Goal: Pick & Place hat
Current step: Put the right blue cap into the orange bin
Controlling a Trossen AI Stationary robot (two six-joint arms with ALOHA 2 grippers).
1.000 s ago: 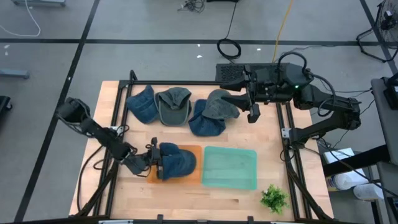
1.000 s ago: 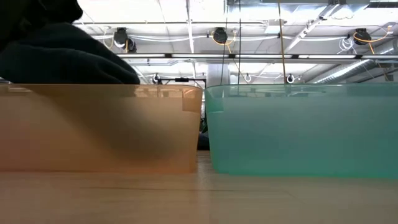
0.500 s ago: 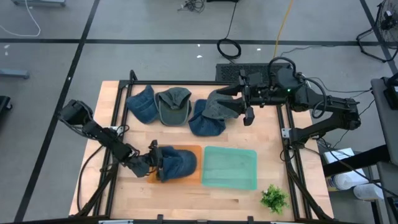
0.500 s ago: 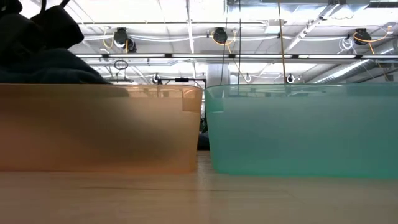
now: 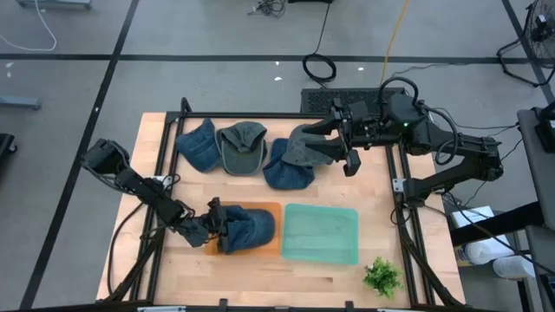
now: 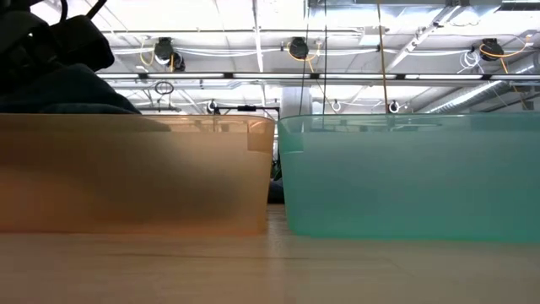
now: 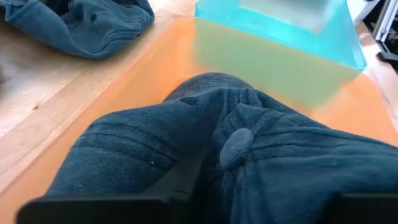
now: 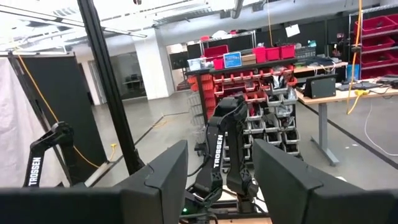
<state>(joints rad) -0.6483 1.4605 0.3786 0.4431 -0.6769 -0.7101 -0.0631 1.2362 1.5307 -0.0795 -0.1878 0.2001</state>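
While the left pincer [image 5: 214, 227] is sitting against a blue hat [image 5: 247, 227] in the orange bin [image 5: 270, 208] at six o'clock, grip unclear, the right pincer [image 5: 345, 139], parted and empty, is hovering at one o'clock beside a grey hat [image 5: 305, 146].

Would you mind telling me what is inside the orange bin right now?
A dark blue hat lies in the orange bin, with the left gripper at its edge. The hat covers most of the bin floor, so anything underneath is hidden.
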